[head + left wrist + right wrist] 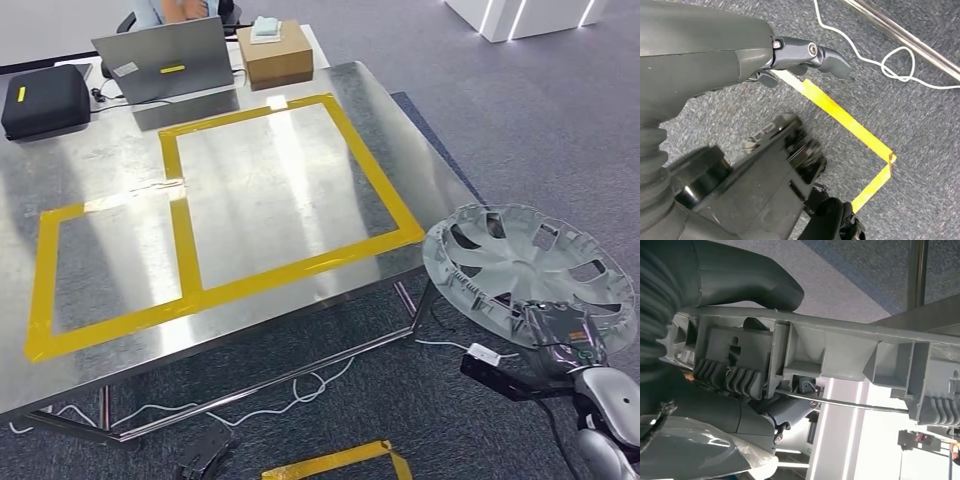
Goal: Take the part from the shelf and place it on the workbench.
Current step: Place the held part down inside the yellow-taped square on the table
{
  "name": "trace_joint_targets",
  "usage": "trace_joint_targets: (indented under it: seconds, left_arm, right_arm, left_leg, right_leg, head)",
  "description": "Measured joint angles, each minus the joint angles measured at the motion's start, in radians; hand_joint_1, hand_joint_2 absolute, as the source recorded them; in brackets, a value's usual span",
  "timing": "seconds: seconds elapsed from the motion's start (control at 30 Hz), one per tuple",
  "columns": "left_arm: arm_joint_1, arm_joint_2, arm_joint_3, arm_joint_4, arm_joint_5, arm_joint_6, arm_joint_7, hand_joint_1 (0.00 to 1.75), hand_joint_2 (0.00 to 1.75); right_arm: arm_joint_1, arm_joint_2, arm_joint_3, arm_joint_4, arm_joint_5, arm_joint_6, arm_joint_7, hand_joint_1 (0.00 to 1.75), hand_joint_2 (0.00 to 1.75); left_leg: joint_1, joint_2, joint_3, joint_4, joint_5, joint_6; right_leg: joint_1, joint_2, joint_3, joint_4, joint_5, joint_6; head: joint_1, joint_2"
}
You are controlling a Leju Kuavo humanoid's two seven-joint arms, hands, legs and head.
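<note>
Transfer of wheel cover to workbench

Wheel cover [528, 265] is gripped at its rim by the right hand [562, 335], off the workbench [249, 190] corner. Carry it inward, level, and lower it flat inside the yellow tape frame [411, 228]. Left hand [806, 55] hangs empty, fingers extended.

Laptop [167, 58] at table's far edge; black case [45, 100] to its left, cardboard box [275, 53] to its right. White cable [249, 400] on carpet below table's near edge.

Right hand [562, 335] fingers clamped, left hand [715, 55] hanging, fingers loose
</note>
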Motion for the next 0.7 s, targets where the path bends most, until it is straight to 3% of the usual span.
trace_joint_targets:
  seconds: [0.07, 0.1, 0.17, 0.23, 0.33, 0.4, 0.43, 0.53, 0.57, 0.6, 0.63, 0.7]
  left_arm:
    - [0.003, 0.0, 0.0, 0.0, 0.0, 0.0, 0.0, 0.0, 1.75]
    - [0.004, 0.0, 0.0, 0.0, 0.0, 0.0, 0.0, 0.0, 1.75]
    - [0.003, 0.001, 0.0, 0.0, 0.0, 0.0, 0.0, 0.0, 1.75]
    - [0.001, 0.001, 0.0, 0.0, 0.0, 0.0, 0.0, 0.0, 1.75]
    - [-0.001, 0.001, 0.0, 0.0, 0.0, 0.001, 0.001, 0.0, 1.75]
    - [-0.001, 0.002, 0.0, 0.0, 0.0, 0.003, 0.003, 0.0, 1.75]
    - [-0.002, 0.001, 0.0, 0.0, 0.0, 0.004, 0.004, 0.0, 1.75]
    - [-0.002, -0.002, 0.0, 0.0, 0.0, 0.006, 0.007, 0.0, 1.75]
    - [-0.001, -0.002, 0.0, 0.0, 0.0, 0.006, 0.008, 0.0, 1.75]
    - [0.0, -0.002, 0.0, 0.0, 0.0, 0.007, 0.008, 0.0, 1.75]
    - [0.0, -0.003, 0.0, 0.0, 0.0, 0.008, 0.009, 0.0, 1.75]
    - [-0.001, -0.004, 0.0, 0.0, 0.0, 0.01, 0.009, 0.0, 1.75]
  right_arm:
    - [0.0, 0.0, 0.0, 0.0, 0.0, 0.0, 0.001, 1.75, 1.75]
    - [0.0, 0.0, 0.0, 0.0, 0.0, 0.0, 0.001, 1.75, 1.75]
    - [0.0, 0.0, 0.0, 0.0, 0.0, 0.0, 0.001, 1.75, 1.75]
    - [0.0, 0.0, -0.001, 0.0, 0.001, 0.0, 0.001, 1.75, 1.75]
    - [-0.001, -0.002, -0.001, 0.0, 0.001, 0.0, 0.002, 1.75, 1.75]
    - [0.0, -0.003, -0.002, -0.001, 0.001, 0.001, 0.002, 1.75, 1.75]
    - [0.0, -0.005, -0.002, -0.001, 0.001, 0.002, 0.002, 1.75, 1.75]
    - [0.004, -0.007, -0.003, -0.001, 0.0, 0.005, 0.001, 1.75, 1.75]
    - [0.006, -0.007, -0.003, -0.001, 0.0, 0.006, 0.001, 1.75, 1.75]
    - [0.007, -0.007, -0.003, -0.001, 0.0, 0.007, 0.001, 1.75, 1.75]
    - [0.008, -0.007, -0.003, -0.001, 0.0, 0.008, 0.001, 1.75, 1.75]
    - [0.007, -0.009, -0.004, -0.001, 0.0, 0.01, 0.001, 1.75, 1.75]
  left_leg:
    - [0.007, 0.002, -0.034, 0.082, -0.021, -0.006]
    - [0.009, 0.003, -0.025, 0.069, -0.004, -0.006]
    - [0.011, 0.014, 0.036, -0.051, 0.061, -0.004]
    - [0.007, 0.029, 0.09, -0.164, 0.095, 0.003]
    - [0.001, 0.028, 0.099, -0.199, 0.094, 0.016]
    - [0.003, 0.022, 0.101, -0.21, 0.102, 0.031]
    - [0.004, 0.019, 0.102, -0.215, 0.106, 0.038]
    - [-0.001, 0.01, 0.098, -0.217, 0.11, 0.047]
    - [-0.004, 0.006, 0.098, -0.217, 0.11, 0.048]
    - [-0.006, 0.003, 0.098, -0.216, 0.11, 0.048]
    - [-0.007, -0.001, 0.098, -0.215, 0.11, 0.048]
    - [-0.009, -0.009, 0.098, -0.212, 0.109, 0.046]
  right_leg:
    - [0.0, -0.007, 0.0, 0.0, 0.0, 0.0]
    - [-0.001, -0.01, 0.0, 0.0, 0.0, 0.0]
    - [-0.002, -0.014, 0.003, 0.001, -0.001, 0.003]
    - [0.001, -0.017, 0.003, 0.002, -0.002, 0.013]
    - [0.004, -0.025, 0.0, -0.004, 0.002, 0.033]
    - [0.001, -0.02, -0.01, 0.01, -0.014, 0.042]
    - [0.001, -0.013, -0.028, 0.045, -0.036, 0.043]
    - [0.001, 0.005, -0.126, 0.237, -0.122, 0.043]
    - [0.002, 0.006, -0.147, 0.276, -0.127, 0.043]
    - [0.003, 0.007, -0.148, 0.274, -0.113, 0.042]
    - [0.003, 0.008, -0.129, 0.232, -0.082, 0.04]
    - [0.005, 0.02, -0.059, 0.091, -0.018, 0.033]
  head:
    - [0.0, 0.0]
    - [0.0, 0.0]
    - [0.0, 0.0]
    - [0.0, 0.0]
    - [0.001, 0.0]
    - [0.002, 0.0]
    - [0.004, 0.0]
    - [0.009, 0.0]
    - [0.008, 0.0]
    - [0.008, 0.0]
    - [0.008, 0.0]
    - [0.009, 0.0]
